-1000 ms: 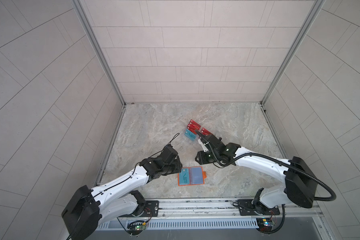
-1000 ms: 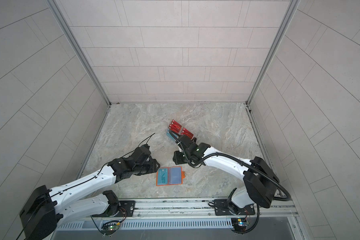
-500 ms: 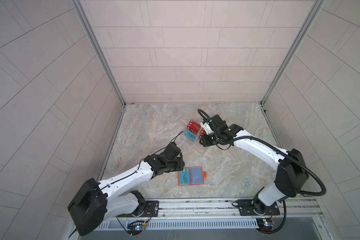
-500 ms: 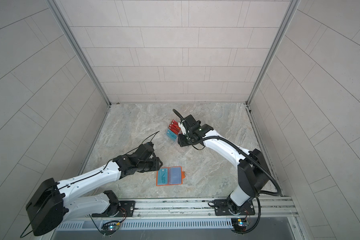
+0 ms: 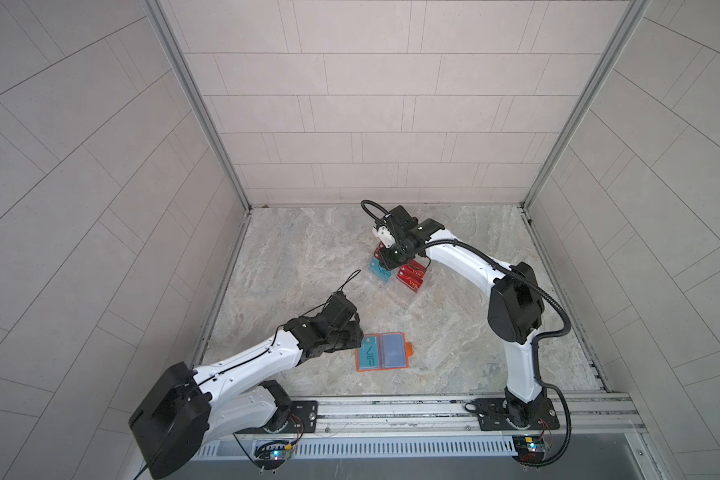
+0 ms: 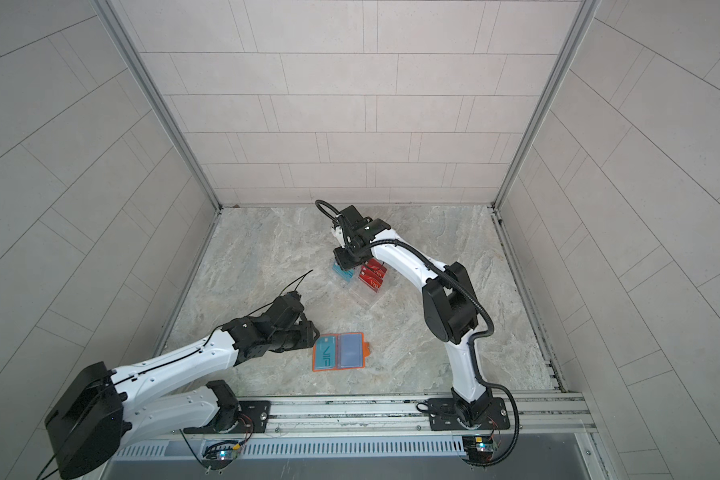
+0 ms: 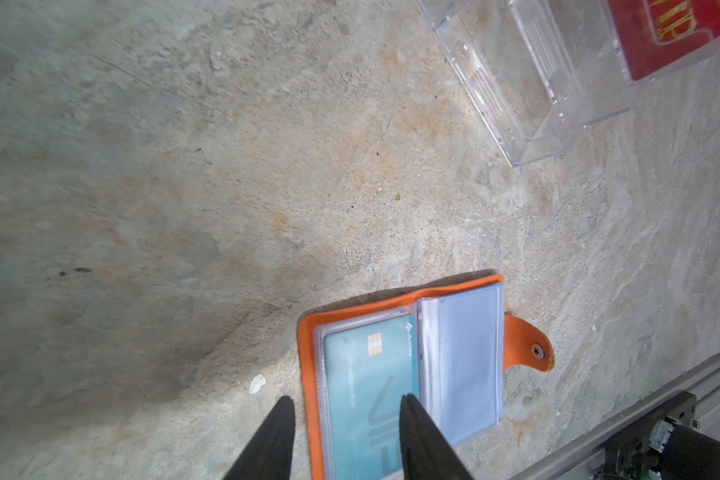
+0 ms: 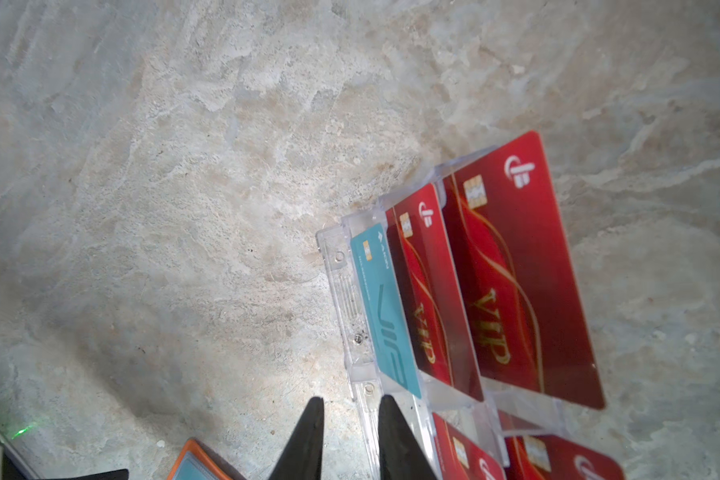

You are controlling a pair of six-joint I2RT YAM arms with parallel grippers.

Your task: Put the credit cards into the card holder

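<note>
Teal plastic decides the next move. The teal card (image 8: 385, 307) leans in the front tier of the clear rack (image 8: 341, 286), just beyond the right end effector (image 8: 352, 399). That end effector's fingers (image 8: 395, 440) stand narrowly parted with nothing between them. The card's long axis runs nearly in line with the fingers, a short end nearest their tips. I judge the pick calls for a short reach along that line and a pinch across the card's thin faces.

Red cards (image 8: 520, 270) fill the tiers behind. The right arm is the nearer one. The left end effector (image 7: 346, 398) is well apart from the rack, released, straddling the orange rim of the holder (image 7: 308, 365). The holder lies open flat on the counter (image 5: 308, 257), its spine running toward the robot base. Its strap tab points right in both top views, and a sleeved card (image 7: 366, 374) is already inside.
</note>
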